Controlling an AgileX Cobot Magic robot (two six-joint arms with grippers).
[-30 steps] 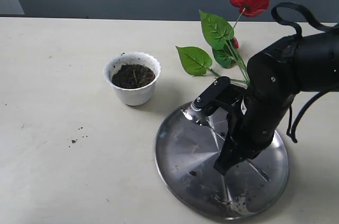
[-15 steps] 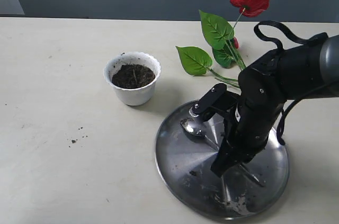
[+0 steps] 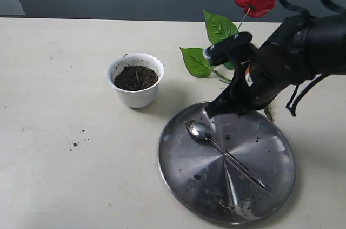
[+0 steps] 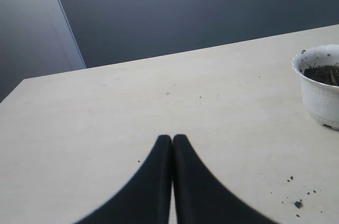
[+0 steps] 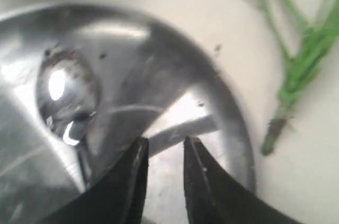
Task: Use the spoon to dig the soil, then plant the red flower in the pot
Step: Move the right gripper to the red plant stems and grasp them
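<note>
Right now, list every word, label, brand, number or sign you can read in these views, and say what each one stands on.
None: no readable text shows in any view.
The pot, spoon, steel plate and red flower carry no print.
A small orange and white mark on the right arm is too small and blurred to read.

- Exterior view: even, soft light, sharp focus; small white scalloped pot (image 3: 135, 80) throws faint shadow to its right on the pale bench (image 3: 65, 104).
- Large round steel plate (image 3: 227, 164) shows streaky glare.
- Right wrist view: heavy blur; bright glare spot on shiny silver spoon bowl (image 5: 66, 94).
- Left wrist view: clear, dim grey backdrop.
</note>
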